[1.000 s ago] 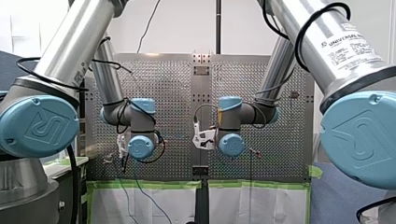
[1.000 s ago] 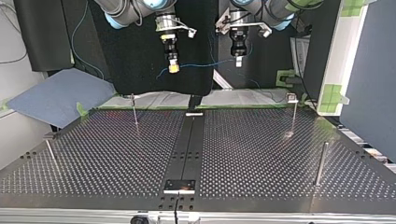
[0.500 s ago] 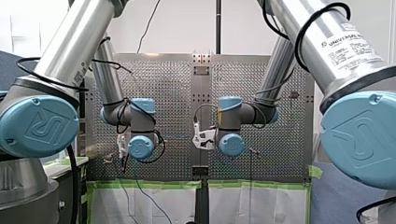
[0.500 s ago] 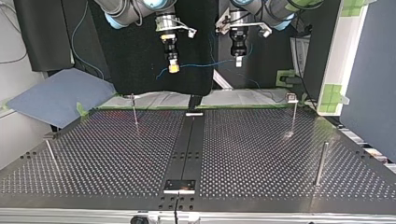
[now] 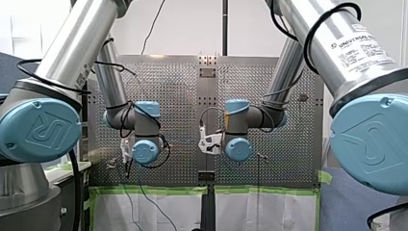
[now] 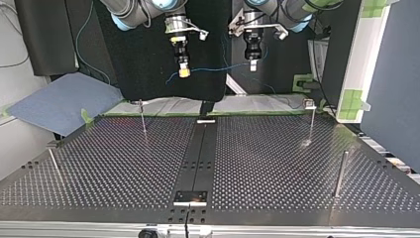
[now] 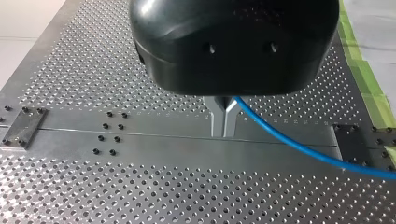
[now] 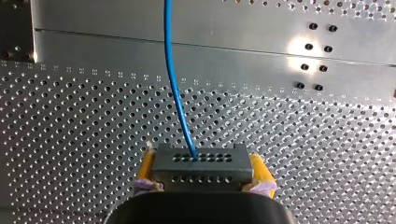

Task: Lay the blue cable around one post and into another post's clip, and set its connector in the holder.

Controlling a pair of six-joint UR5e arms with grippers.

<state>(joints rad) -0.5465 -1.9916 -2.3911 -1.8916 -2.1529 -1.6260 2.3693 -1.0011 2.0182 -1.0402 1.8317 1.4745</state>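
Holding the blue cable (image 7: 289, 144) up in the air, above the far edge of the table (image 6: 272, 163) in the top view, your left gripper (image 7: 223, 122) has its metal fingers (image 7: 216, 116) pinched together on it, and your right gripper (image 8: 201, 173) has its yellow pads (image 8: 145, 169) clamped on the connector (image 8: 201, 163). Bring both arms down slowly and together, so the cable does not get pulled tight or slip, and lay it low around a post (image 6: 311, 124). The posts look thin and small here, so I cannot tell which one has the clip; look closely before you pick.
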